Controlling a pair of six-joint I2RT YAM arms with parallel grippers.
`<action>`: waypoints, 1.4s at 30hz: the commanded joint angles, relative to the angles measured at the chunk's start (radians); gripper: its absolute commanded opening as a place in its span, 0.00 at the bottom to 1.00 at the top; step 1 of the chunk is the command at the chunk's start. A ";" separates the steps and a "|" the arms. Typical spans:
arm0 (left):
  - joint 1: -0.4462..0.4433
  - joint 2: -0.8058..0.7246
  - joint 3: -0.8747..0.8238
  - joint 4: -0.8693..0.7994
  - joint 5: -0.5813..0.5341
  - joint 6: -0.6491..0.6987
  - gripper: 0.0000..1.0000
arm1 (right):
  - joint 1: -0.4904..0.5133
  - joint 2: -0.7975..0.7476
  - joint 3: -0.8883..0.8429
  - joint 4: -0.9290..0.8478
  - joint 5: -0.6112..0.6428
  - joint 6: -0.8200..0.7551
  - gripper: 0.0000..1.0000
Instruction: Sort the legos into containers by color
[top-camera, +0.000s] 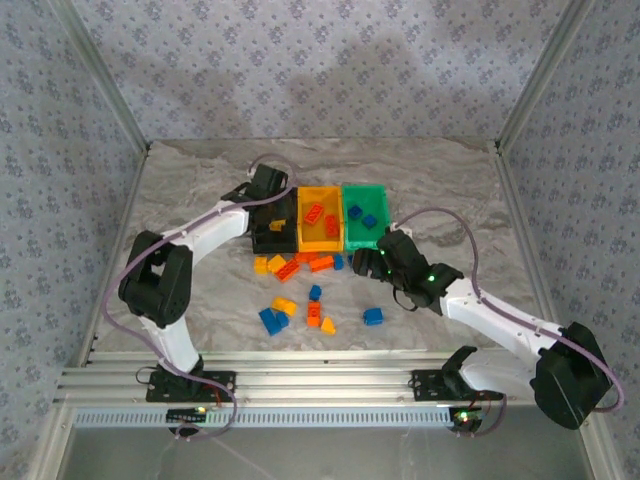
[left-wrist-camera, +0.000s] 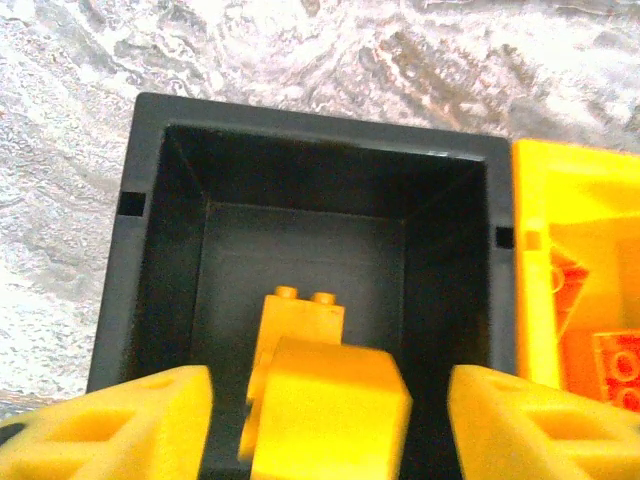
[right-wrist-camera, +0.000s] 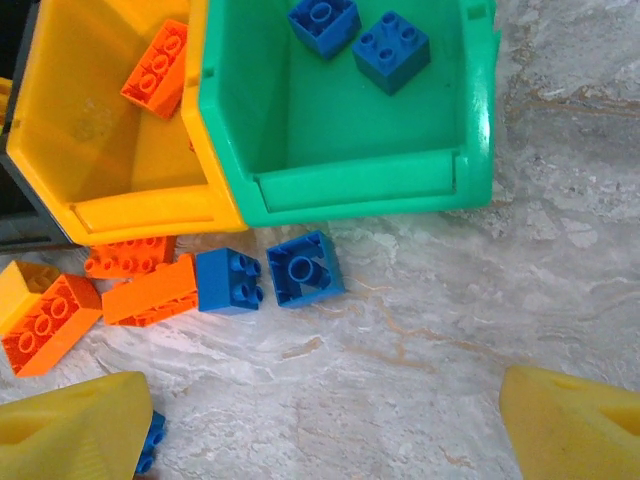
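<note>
Glossy plastic bins (right-wrist-camera: 350, 190) and legos (right-wrist-camera: 305, 268) on a marbled, matt tabletop (right-wrist-camera: 450, 330)

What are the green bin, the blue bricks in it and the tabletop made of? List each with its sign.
Green bin: moulded plastic, smooth, slightly glossy; thin walls with soft highlights.
Blue bricks: hard glossy plastic; crisp moulded studs.
Tabletop: marble-look, grey-white veining; stone or printed laminate, cannot tell.

Bright, even light with soft shadows; the yellow brick (left-wrist-camera: 325, 410) nearest the left wrist lens blurs.
</note>
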 joint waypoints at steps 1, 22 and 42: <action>-0.022 -0.090 0.035 0.006 0.027 0.008 0.77 | -0.007 -0.018 -0.014 -0.056 -0.029 0.018 0.92; -0.195 -0.798 -0.589 -0.021 0.072 -0.178 1.00 | 0.194 0.168 -0.085 -0.207 -0.195 0.067 0.87; -0.195 -0.961 -0.747 -0.101 0.014 -0.267 1.00 | 0.180 0.058 0.027 -0.292 -0.079 -0.011 0.33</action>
